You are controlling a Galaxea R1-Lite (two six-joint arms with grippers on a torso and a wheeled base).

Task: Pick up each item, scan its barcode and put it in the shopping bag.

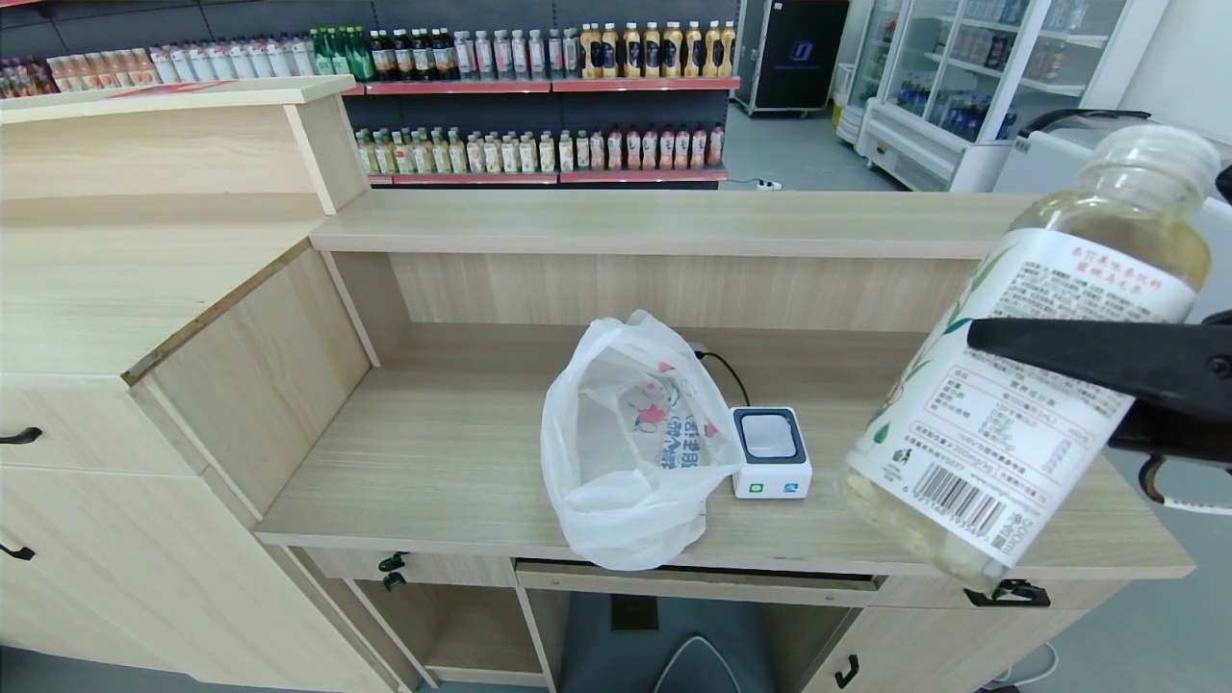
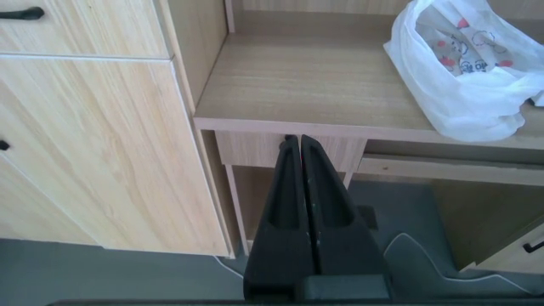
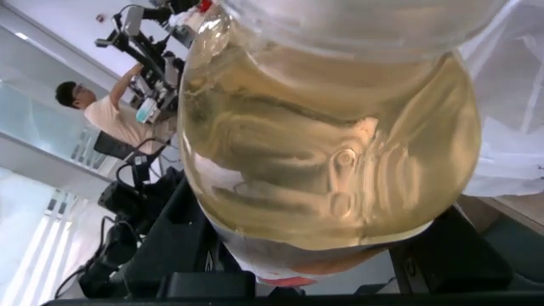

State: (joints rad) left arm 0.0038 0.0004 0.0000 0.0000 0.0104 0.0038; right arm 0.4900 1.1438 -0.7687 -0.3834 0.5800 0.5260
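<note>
Right claw [image 1: 1020,351] clamps a tilted clear plastic bottle of pale yellow drink [image 1: 982,433], seemingly above the right end of the wooden bench [image 1: 433,462], well apart from the white plastic shopping bag [image 1: 626,452]; left claw [image 2: 299,146] pressed together.

Wooden counter [image 1: 433,462] in front; drink shelves [image 1: 549,87] behind; glass-door coolers [image 1: 962,82] far right.

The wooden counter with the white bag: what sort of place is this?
Most likely a convenience store checkout. Shelves of bottled drinks line the back wall, glass-door fridges stand beyond, and a barcode scanner sits beside the shopping bag on the counter.
</note>
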